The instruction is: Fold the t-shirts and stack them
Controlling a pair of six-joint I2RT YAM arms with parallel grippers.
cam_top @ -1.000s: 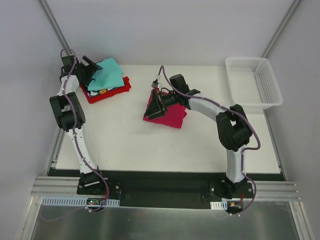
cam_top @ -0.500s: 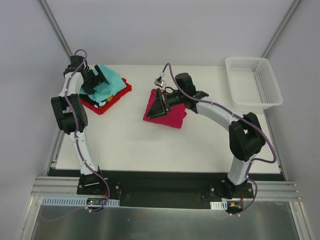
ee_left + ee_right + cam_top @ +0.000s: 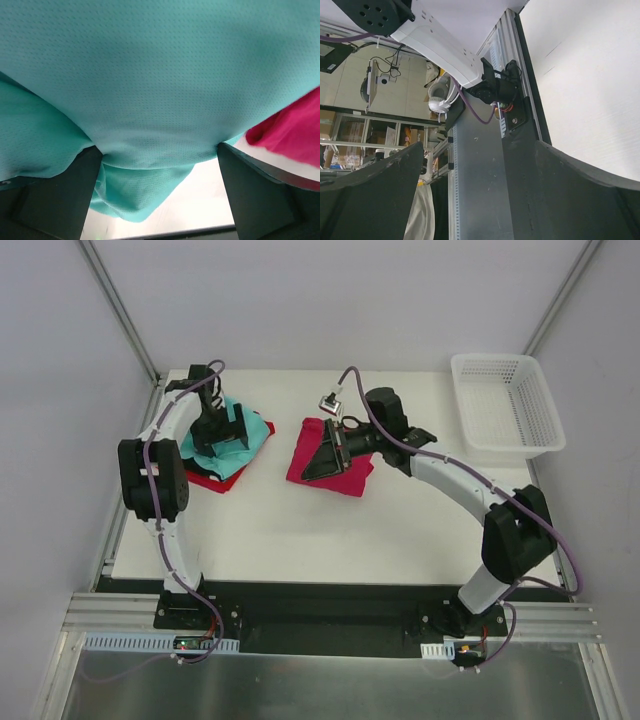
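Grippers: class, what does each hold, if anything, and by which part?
Nothing is held. The left gripper stands open with the teal t-shirt loose between its fingers; the right gripper is open and empty over the magenta t-shirt.

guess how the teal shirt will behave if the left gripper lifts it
Likely floppy: the teal shirt bulges and drapes in soft folds between the fingers of the open left gripper. Probably light, being thin dimpled knit. It may unfold or slide off the red shirt beneath if pulled by one edge.
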